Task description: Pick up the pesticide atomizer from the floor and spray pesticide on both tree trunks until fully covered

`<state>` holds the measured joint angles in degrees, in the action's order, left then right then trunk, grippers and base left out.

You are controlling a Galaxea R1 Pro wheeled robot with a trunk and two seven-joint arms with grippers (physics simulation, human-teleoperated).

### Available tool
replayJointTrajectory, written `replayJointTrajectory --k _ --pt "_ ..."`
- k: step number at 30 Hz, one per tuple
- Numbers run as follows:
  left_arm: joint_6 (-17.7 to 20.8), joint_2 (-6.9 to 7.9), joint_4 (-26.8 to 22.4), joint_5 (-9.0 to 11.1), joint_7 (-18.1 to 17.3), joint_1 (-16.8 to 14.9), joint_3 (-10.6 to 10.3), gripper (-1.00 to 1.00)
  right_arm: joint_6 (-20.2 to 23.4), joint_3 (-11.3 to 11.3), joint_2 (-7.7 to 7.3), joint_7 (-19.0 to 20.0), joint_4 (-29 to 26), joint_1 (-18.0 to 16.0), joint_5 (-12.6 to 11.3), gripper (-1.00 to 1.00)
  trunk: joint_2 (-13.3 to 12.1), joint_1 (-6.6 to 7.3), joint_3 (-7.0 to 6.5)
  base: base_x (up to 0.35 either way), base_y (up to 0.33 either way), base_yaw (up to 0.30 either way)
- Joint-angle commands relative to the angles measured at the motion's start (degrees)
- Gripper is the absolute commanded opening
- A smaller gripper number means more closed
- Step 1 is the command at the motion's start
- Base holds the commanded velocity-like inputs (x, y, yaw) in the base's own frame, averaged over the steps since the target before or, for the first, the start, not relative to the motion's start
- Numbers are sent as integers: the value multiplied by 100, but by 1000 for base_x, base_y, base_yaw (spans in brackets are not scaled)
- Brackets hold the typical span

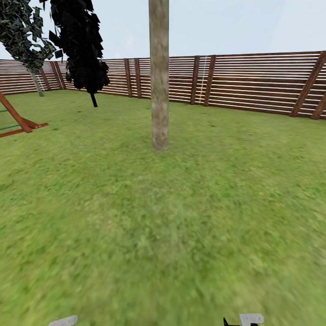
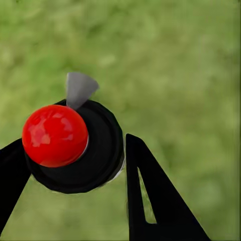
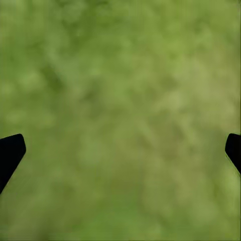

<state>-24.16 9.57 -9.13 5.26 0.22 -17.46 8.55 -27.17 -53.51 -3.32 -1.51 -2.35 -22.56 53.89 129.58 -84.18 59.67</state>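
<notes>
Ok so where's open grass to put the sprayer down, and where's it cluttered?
Free: the lawn from the robot up to the tree trunk, and the stretch right of it to the fence. More crowded at far left: the red wooden frame and dark-leaved tree. The atomizer sits between the left gripper fingers.

Green lawn [image 1: 181, 217]; tree trunk [image 1: 159, 90] rooted upright.

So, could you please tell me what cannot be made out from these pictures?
- Thick mottled beige-grey tree trunk: foliage cut off by the head view's top edge; spray specks too fine to judge.
- Red-capped black atomizer in the left claw: body hidden beneath its own top, left wrist view.
</notes>
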Motion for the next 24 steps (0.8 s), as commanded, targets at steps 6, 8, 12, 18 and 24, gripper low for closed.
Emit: replayJointTrajectory --k 6,8,12,18,24 --pt "-19 1 5 54 -4 -3 -20 -100 -17 -45 -2 -16 7 -3 60 100 2 -3 5 341 0 0" --pt "-19 1 6 54 -4 -3 -20 -100 -17 -45 -2 -16 7 -3 60 100 2 -3 5 341 0 0" --pt "-19 1 4 54 -4 -3 -20 -100 -17 -45 -2 -16 7 -3 60 100 2 -3 5 341 0 0" --pt "-19 1 3 54 -4 -3 -20 -100 -17 -45 -2 -16 7 -3 60 100 2 -3 5 341 0 0" --pt "-19 1 4 54 -4 -3 -20 -100 -20 -48 -2 -16 7 -3 60 100 2 -3 5 341 0 0"
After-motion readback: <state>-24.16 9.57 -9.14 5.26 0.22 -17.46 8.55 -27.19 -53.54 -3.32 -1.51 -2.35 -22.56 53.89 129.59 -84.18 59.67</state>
